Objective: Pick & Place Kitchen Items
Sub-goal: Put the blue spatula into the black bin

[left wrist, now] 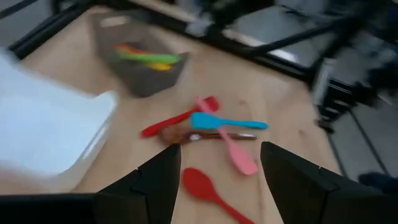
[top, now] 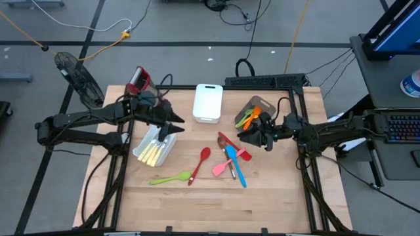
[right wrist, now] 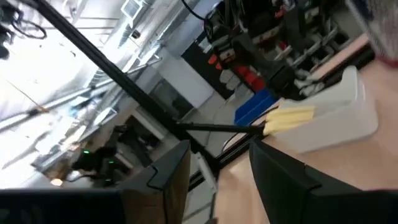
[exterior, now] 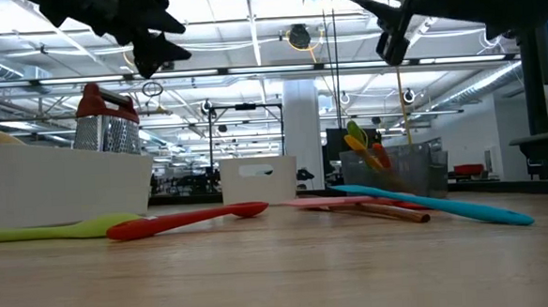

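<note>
My left gripper (top: 172,126) hangs spread and empty over the white bin (top: 155,148) left of centre. The right gripper (top: 257,136) stands parted, holding nothing. Slim red, pink, blue and green utensils (top: 226,159) lie at centre frame. Only the low view shows both grippers raised well above the table (exterior: 280,275).

A red-topped grater (top: 138,80) stands beside white bins (top: 208,102) and a grey bin (top: 254,107).

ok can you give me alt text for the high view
Overhead view of a wooden table with two dark robot arms reaching in, the left claw over a white bin of yellow cutlery, the right claw beside a grey bin. Colourful utensils lie between them.
</note>
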`<state>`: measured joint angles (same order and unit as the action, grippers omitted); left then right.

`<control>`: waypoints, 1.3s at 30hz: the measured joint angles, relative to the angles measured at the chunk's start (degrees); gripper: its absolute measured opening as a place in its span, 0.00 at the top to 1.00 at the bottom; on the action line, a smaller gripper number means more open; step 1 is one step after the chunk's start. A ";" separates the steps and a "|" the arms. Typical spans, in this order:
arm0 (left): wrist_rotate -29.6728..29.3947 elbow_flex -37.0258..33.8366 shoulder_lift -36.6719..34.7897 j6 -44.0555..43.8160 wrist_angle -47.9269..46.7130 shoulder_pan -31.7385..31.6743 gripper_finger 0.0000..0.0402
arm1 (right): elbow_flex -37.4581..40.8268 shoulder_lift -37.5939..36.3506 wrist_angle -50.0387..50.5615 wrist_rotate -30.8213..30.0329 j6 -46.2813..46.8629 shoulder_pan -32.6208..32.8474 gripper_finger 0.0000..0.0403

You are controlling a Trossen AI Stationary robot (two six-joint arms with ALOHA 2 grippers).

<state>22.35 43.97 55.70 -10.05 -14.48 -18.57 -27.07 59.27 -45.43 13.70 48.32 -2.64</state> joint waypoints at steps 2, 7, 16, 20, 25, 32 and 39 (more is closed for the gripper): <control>0.83 0.02 -0.04 1.59 -0.10 -0.04 0.43 | -1.69 0.00 2.56 -2.78 -3.80 1.88 0.61; 0.57 -4.68 -1.71 1.23 7.93 -0.04 0.43 | -7.35 -0.02 15.09 -7.71 -9.89 6.11 0.61; -3.77 -18.99 -11.80 -5.51 18.52 3.01 0.43 | -17.16 0.00 44.55 -15.81 -7.97 12.92 0.61; -6.01 -21.72 -16.56 -4.87 18.53 5.13 0.43 | -19.82 1.63 48.50 -16.92 -4.18 15.31 0.61; -10.32 -22.38 -21.53 -3.86 13.46 7.04 0.43 | -23.29 7.28 50.96 -16.64 -0.23 17.86 0.61; -11.76 -22.38 -25.88 -3.51 10.02 8.04 0.43 | -30.76 16.28 65.29 -16.42 5.64 21.81 0.61; -11.81 -22.38 -26.21 -2.88 9.50 8.09 0.43 | -36.62 25.65 72.06 -13.47 12.19 22.22 0.61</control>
<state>10.55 21.58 29.50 -12.94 -4.97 -10.48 -63.69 84.91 26.63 0.23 60.51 19.58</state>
